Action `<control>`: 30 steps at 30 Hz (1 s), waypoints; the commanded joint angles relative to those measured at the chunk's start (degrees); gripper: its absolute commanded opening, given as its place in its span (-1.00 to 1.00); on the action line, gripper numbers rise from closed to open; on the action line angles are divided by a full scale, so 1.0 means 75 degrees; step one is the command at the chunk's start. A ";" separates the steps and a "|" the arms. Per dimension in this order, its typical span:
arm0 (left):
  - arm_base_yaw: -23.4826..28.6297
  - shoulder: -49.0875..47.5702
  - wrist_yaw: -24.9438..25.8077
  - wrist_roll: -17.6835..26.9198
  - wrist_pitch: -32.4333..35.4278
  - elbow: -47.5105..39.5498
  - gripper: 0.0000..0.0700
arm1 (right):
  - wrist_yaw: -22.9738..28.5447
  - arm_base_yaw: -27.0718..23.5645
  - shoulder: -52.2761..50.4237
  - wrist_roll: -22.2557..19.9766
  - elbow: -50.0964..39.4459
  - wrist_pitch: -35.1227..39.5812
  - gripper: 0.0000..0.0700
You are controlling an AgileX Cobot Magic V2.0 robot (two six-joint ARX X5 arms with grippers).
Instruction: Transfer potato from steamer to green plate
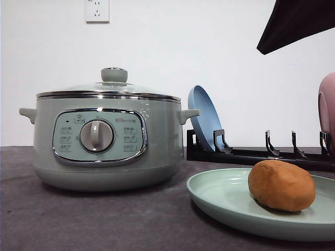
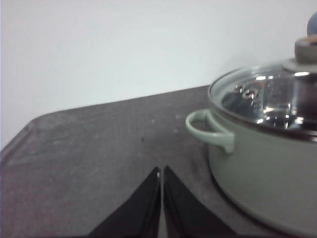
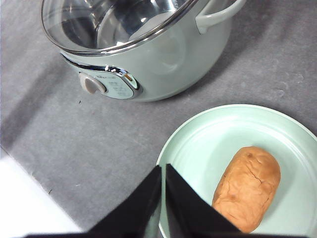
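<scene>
While the potato (image 1: 281, 185) lies on its side on the green plate (image 1: 220, 196), we see the steamer (image 1: 107, 138) standing well to the left of it on the dark grey table (image 1: 78, 219), with its glass lid (image 1: 110, 89) seated on the rim. From the front, the plate sits at the near right of the table, and the potato rests toward its right half, touching the plate surface and nothing else. Behind the plate we find a black rack (image 1: 251, 152) holding an upright blue plate (image 1: 205, 117), and a pink dish (image 1: 327, 107) at the far right edge.

Our right gripper (image 3: 163, 171) hangs above the near rim of the green plate, its two black fingers pressed together with nothing between them, the potato (image 3: 247, 187) well below it and apart from it. Our left gripper (image 2: 161, 173) hovers over bare table beside the steamer's side handle (image 2: 210, 130), its fingers likewise closed on nothing.
</scene>
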 commanded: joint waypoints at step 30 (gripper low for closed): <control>0.0017 -0.0228 -0.0047 -0.0423 -0.0647 -0.0709 -1.00 | 0.0000 0.0047 0.0026 -0.0061 0.0093 0.0077 -1.00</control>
